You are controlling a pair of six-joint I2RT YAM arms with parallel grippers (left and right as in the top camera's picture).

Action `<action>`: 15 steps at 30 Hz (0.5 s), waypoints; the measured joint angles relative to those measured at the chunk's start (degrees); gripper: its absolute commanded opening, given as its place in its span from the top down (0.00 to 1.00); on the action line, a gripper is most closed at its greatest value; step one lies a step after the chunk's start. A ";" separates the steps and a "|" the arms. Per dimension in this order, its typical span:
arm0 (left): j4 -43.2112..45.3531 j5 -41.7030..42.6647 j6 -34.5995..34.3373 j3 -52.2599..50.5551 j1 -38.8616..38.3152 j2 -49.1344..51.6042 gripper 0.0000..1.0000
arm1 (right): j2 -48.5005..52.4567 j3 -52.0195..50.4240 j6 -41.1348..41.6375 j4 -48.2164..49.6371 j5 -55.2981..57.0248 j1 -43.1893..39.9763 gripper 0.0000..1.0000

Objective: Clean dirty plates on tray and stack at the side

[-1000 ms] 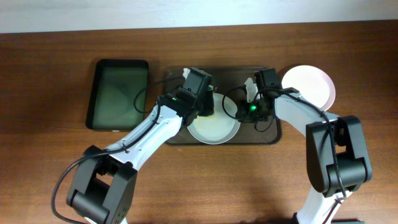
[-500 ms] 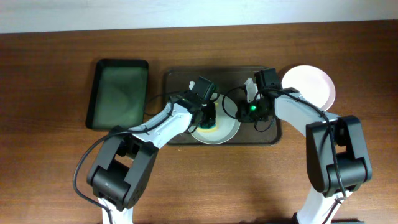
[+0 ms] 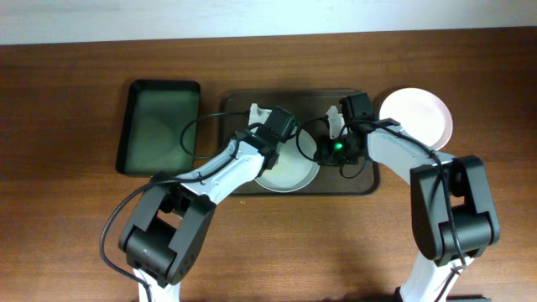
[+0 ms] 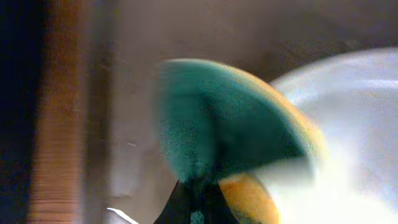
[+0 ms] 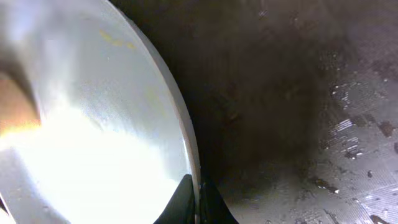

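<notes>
A white plate (image 3: 289, 172) lies on the dark tray (image 3: 361, 180), its near edge over the tray's front rim. My left gripper (image 3: 277, 138) is shut on a green and yellow sponge (image 4: 230, 124) above the plate's far left part. The left wrist view is blurred and shows the plate (image 4: 354, 124) at the right. My right gripper (image 3: 323, 151) is shut on the plate's right rim. In the right wrist view the rim (image 5: 186, 143) runs between the jaws (image 5: 196, 199), and faint yellow smears show on the plate (image 5: 93, 124). Another white plate (image 3: 417, 116) lies on the table right of the tray.
A black basin with a green bottom (image 3: 159, 126) stands left of the tray. The wet tray floor (image 5: 298, 93) shows in the right wrist view. Brown table surrounds everything, and a pale wall edge runs along the back.
My left gripper has carried the sponge from the plate's middle toward its far left edge. The right gripper has kept its hold on the rim and barely moved.
</notes>
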 measured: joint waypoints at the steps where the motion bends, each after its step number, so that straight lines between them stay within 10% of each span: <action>1: -0.09 -2.23 0.09 0.00 0.13 -0.39 1.00 | 0.00 0.00 0.07 -0.09 0.07 -0.02 0.96; 7: -0.33 -8.15 0.46 -0.13 2.23 -6.84 1.00 | 0.00 0.00 0.07 -0.24 0.28 -0.39 0.96; 15: -4.39 3.67 0.50 -0.11 9.31 -17.07 1.00 | -0.44 3.56 -0.52 -8.76 3.15 -0.68 0.96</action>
